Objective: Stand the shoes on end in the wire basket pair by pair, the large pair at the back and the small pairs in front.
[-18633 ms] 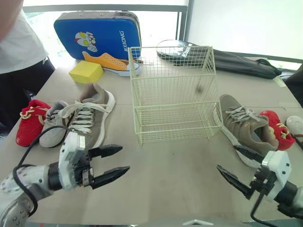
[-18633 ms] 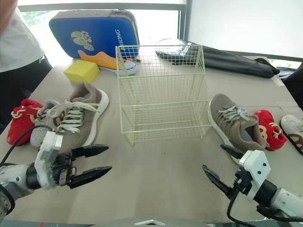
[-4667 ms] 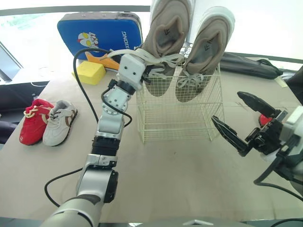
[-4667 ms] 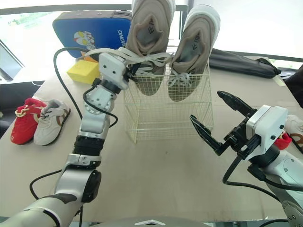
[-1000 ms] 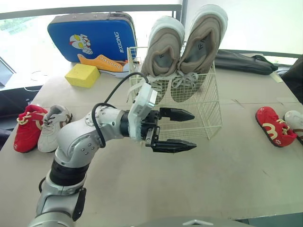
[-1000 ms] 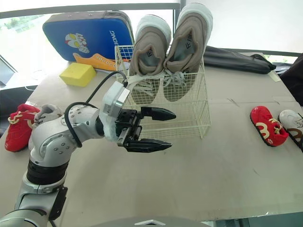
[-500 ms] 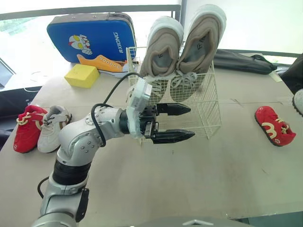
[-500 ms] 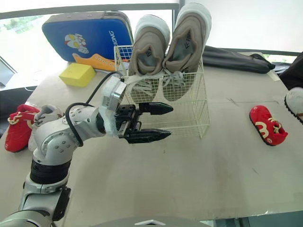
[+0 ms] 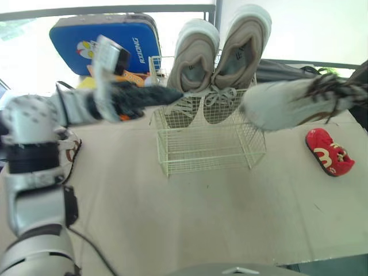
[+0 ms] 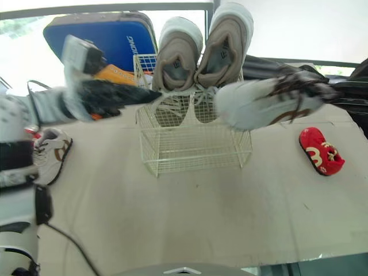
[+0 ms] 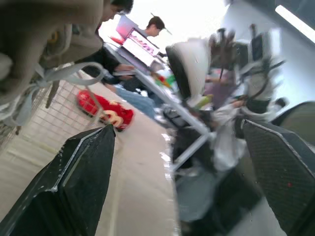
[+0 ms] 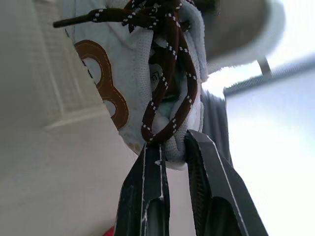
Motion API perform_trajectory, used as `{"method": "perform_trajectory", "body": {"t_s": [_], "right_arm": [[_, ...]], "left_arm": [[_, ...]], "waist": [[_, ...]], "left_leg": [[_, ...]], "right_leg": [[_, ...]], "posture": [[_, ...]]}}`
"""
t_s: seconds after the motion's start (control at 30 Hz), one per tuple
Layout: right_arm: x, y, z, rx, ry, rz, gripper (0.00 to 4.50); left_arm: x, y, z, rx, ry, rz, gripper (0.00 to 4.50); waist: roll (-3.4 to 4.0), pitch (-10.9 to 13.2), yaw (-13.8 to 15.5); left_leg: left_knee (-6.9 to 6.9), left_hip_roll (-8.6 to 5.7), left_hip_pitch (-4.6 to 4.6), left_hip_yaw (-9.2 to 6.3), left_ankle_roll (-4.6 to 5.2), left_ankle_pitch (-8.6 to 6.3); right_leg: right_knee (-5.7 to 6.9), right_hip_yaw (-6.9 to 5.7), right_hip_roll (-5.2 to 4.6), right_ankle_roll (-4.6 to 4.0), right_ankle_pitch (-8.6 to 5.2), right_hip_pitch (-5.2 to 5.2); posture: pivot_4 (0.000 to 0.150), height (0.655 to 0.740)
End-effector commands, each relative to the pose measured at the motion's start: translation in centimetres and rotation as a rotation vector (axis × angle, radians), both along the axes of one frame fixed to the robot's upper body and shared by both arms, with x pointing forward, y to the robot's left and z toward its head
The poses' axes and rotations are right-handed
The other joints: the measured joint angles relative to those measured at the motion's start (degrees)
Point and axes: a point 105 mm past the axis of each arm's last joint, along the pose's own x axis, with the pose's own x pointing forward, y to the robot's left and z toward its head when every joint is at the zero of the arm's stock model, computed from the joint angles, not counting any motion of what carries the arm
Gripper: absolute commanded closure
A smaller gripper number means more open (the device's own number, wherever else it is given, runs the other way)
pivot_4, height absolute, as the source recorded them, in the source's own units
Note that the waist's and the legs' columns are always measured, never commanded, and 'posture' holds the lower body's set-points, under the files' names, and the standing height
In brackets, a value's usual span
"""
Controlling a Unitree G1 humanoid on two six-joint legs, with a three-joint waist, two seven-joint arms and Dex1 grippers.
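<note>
While aloft, shoe [image 12: 130, 69] in end effector [image 12: 171, 142]

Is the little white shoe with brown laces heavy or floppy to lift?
Probably light: the right gripper lifts the small white shoe by pinching only its rim. Held at one end, it may swing. Its brown laces hang loose, so likely floppy.

The wire basket [image 9: 210, 141] is thin metal wire under a cream coat, faintly glossy. The large pair [image 9: 198, 57] in it looks like matt taupe suede-like cloth with smooth white rubber soles. The white shoe [image 12: 88, 34] is smooth and leather-like — its brown cord laces flecked with white. The red shoe [image 9: 329, 150], at 3 o'clock of the basket, looks like soft cloth. The worktop [image 9: 201, 218] is matt beige, a little scuffed.
</note>
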Motion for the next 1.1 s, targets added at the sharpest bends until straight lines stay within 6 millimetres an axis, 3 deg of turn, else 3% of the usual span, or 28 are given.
{"method": "perform_trajectory", "body": {"t_s": [0.03,0.3,0.53,0.67,0.8,0.87,1.1], "right_arm": [[0.6,1.9,0.3,-0.067,-0.037,0.165,4.49],[2.6,8.5,1.5,-0.116,-0.127,0.522,4.49],[3.2,10.4,1.1,-0.132,-0.136,0.613,4.49],[3.4,10.8,1.2,-0.125,-0.146,0.630,4.50],[3.7,11.2,1.3,-0.124,-0.167,0.636,4.50],[3.8,11.6,1.2,-0.118,-0.168,0.641,4.50],[4.3,12.3,1.2,-0.026,-0.120,0.618,4.50]], "left_arm": [[-0.4,-1.2,0.3,0.061,0.064,-0.091,0.00],[-1.6,-5.8,-0.9,0.181,0.118,-0.286,0.00],[-2.7,-7.4,-1.0,0.168,0.142,-0.405,0.00],[-3.4,-7.7,-1.4,0.168,0.164,-0.464,1.18],[-3.8,-7.6,-1.2,0.147,0.189,-0.503,3.10],[-3.6,-7.5,-1.5,0.155,0.188,-0.483,3.78],[-3.5,-6.5,-1.9,0.116,0.140,-0.389,3.97]], "waist": [[-0.08,0.1,0.3],[-0.54,0.2,-0.3],[-0.53,0.2,0.3],[-0.47,0.2,0.1],[-0.37,0.2,0.1],[-0.36,0.2,-0.1],[-0.36,0.2,-0.2]], "left_leg": [[0.00,-0.11,-0.03,-0.02,-0.06,0.02],[0.00,-0.33,-0.30,-0.20,-0.31,0.14],[0.10,-0.37,-0.56,-0.66,-0.25,0.30],[0.12,-0.38,-0.55,-0.67,-0.32,0.30],[0.13,-0.39,-0.55,-0.72,-0.45,0.38],[0.16,-0.39,-0.54,-0.73,-0.45,0.41],[0.16,-0.36,-0.47,-0.78,-0.42,0.49]], "right_leg": [[0.01,0.00,-0.13,-0.01,0.01,-0.01],[-0.03,-0.20,-0.68,0.30,0.12,-0.17],[0.17,-0.46,-0.33,0.05,0.29,-0.35],[0.20,-0.45,-0.35,0.05,0.29,-0.35],[0.24,-0.47,-0.33,0.05,0.29,-0.34],[0.26,-0.46,-0.30,0.05,0.29,-0.35],[0.33,-0.43,-0.26,0.03,0.30,-0.35]], "posture": [[0.150,0.7400],[0.150,0.7400],[0.150,0.7400],[0.150,0.7400],[0.150,0.7400],[0.150,0.7400],[0.150,0.7400]]}}
